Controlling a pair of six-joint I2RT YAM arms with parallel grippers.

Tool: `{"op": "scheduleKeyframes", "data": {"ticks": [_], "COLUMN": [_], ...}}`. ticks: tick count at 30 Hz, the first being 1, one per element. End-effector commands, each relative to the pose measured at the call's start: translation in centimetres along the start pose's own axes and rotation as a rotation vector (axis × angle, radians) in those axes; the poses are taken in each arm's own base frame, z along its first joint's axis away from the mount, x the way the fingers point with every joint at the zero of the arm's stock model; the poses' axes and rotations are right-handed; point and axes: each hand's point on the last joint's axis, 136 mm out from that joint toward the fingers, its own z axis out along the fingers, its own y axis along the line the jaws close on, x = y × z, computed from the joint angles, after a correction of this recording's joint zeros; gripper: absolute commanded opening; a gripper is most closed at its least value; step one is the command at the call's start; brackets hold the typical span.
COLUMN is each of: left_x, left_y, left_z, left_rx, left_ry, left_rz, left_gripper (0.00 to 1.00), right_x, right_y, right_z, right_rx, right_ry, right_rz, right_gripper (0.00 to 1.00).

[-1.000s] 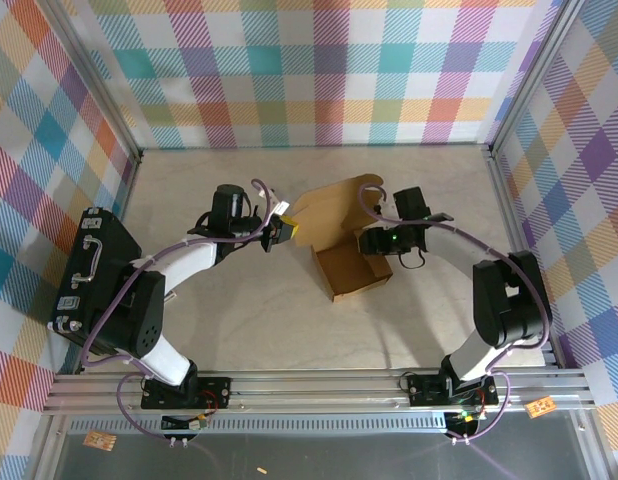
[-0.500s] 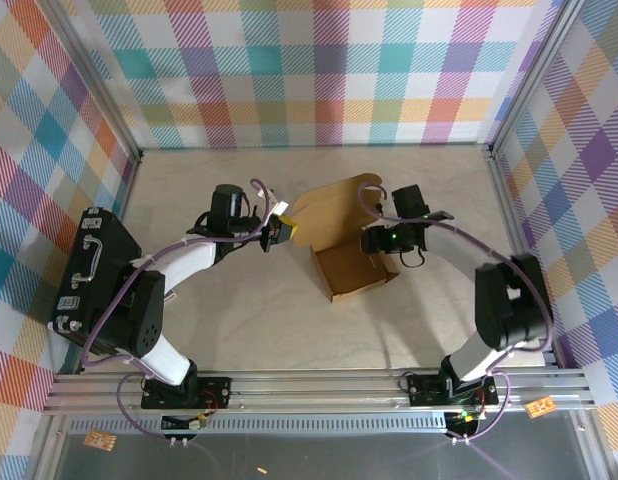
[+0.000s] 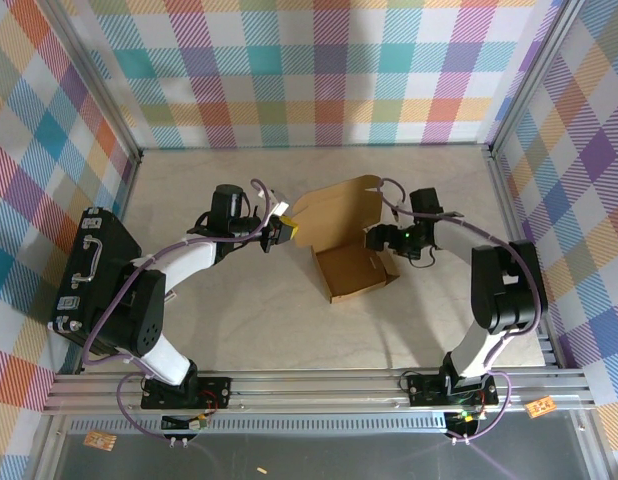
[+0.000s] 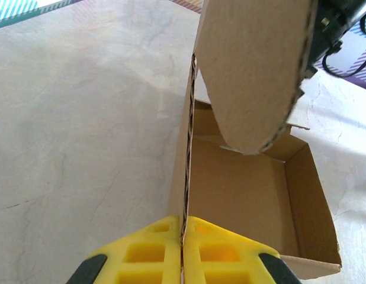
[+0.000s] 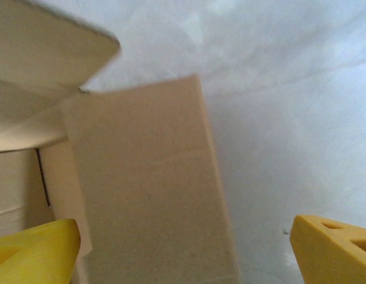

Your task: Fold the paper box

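- While the left claw (image 3: 285, 232) hasn't moved in the last second, the right claw (image 3: 377, 240) has backed off a bit toward the worktop's (image 3: 239, 320) right edge. Its wrist sits further out than it did.
- The box (image 3: 349, 272) hasn't budged. It sits around the middle of the worktop, a little right of centre, with the tray flat and open side up and the lid (image 3: 334, 205) standing at its far side.
- The left wrist cam shows the left claw (image 4: 183, 242) pinched tight on the cardboard edge of the upright lid (image 4: 254, 71), with the tray (image 4: 242, 189) open just behind it.
- The right wrist cam shows the right claw (image 5: 183, 242) spread wide and gripping nothing. The side wall (image 5: 147, 189) leans between its fingers, closer to one of them. It's too blurry to tell whether they touch.
- Best guess is the right arm is getting ready to fold that side wall up. That would leave room for the lid to come down.
- The box looks partly done: the right side wall still leans outward and the lid isn't closed yet.
- One risk is the side wall flopping back out after it's folded up, if nothing is gripping it.
- A black case (image 3: 89, 270) sits off at the left edge, well out of the way.
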Motion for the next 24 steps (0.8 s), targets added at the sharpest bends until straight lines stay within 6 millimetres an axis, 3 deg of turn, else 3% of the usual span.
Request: {"op": "scheduleKeyframes", "data": {"ticks": [1,4,7,13,19,22,24], "left_x": [-0.1,-0.2,-0.4,-0.5,-0.5,-0.7,-0.7], "left_y": [-0.4,-0.5,-0.7,-1.2,-1.8,-2.0,-2.1], "left_z": [0.0,0.0,0.1,0.4,0.3,0.1,0.0], "left_rx": [0.029,0.021,0.019,0.017,0.018,0.014,0.006], "left_ry": [-0.007,-0.007,-0.006,-0.002,0.001,0.001,0.001], "left_rz": [0.025,0.037,0.046,0.059,0.071,0.073,0.075], "left_gripper": [0.09,0.09,0.08,0.08,0.08,0.08,0.08], "right_x": [-0.2,-0.2,0.4,1.4,2.4,3.2,3.4], "right_y": [3.3,5.1,5.2,4.2,2.2,0.2,0.0], "right_z": [-0.4,-1.2,-1.7,-0.8,1.1,1.4,1.4], "right_rx": [-0.196,-0.269,-0.239,-0.131,0.109,0.276,0.322], "right_ry": [-0.008,-0.017,-0.015,-0.002,0.047,0.055,0.058], "right_rz": [-0.015,-0.049,-0.070,-0.095,-0.160,-0.192,-0.203], "right_gripper": [0.90,0.86,0.82,0.70,0.47,0.42,0.42]}}
